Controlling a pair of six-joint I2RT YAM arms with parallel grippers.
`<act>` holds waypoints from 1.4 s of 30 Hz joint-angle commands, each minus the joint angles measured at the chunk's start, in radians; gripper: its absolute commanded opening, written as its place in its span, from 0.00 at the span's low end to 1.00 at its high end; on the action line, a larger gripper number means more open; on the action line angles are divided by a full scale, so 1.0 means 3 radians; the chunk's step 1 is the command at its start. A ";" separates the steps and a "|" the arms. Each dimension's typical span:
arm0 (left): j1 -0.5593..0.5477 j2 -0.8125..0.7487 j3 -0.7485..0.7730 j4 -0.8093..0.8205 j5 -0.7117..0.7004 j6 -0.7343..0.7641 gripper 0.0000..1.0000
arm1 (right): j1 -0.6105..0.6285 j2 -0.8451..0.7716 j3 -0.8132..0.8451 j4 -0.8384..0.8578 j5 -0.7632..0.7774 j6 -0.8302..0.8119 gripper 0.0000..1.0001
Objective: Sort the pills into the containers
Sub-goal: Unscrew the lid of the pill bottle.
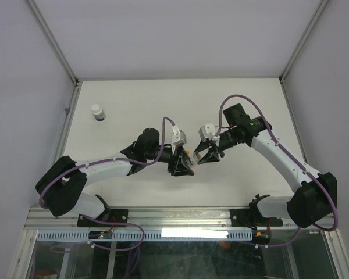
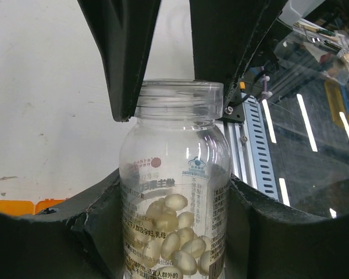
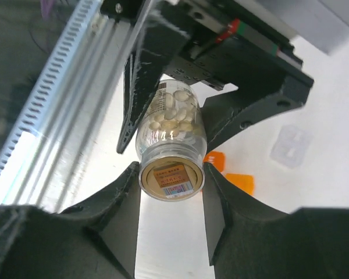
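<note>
A clear plastic bottle holding several pale oval pills hangs above the table between both arms. My left gripper is shut on its body, a finger pressed to each side. My right gripper is shut on the bottle's top end, where a printed seal faces the right wrist camera. In the left wrist view, the right gripper's fingers pinch the rim from above. In the top view, the left gripper and right gripper meet at the table's centre. Pills show through the wall.
A white bottle with a dark band stands at the far left of the table. Orange pieces and a small clear plastic piece lie on the table under the grippers. A metal rail runs along the near edge.
</note>
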 commanded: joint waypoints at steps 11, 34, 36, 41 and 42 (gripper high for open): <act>-0.0024 -0.0147 0.0052 0.0053 -0.0141 0.0075 0.00 | -0.0033 -0.0383 0.0121 0.0634 0.0033 0.0915 0.96; -0.0191 -0.0298 0.0030 -0.0096 -0.0759 0.0275 0.00 | -0.0119 0.0020 -0.0075 0.0671 -0.0049 0.2250 0.74; -0.0193 -0.0276 0.0053 -0.0122 -0.0747 0.0288 0.00 | -0.0119 0.0015 -0.0073 0.0677 -0.0062 0.2258 0.71; -0.0192 -0.0267 0.0070 -0.0146 -0.0728 0.0304 0.00 | -0.0120 0.0004 -0.0070 0.0702 -0.0055 0.2275 0.66; -0.0191 -0.0267 0.0068 -0.0147 -0.0726 0.0300 0.00 | -0.0120 0.0002 -0.0069 0.0704 -0.0054 0.2279 0.65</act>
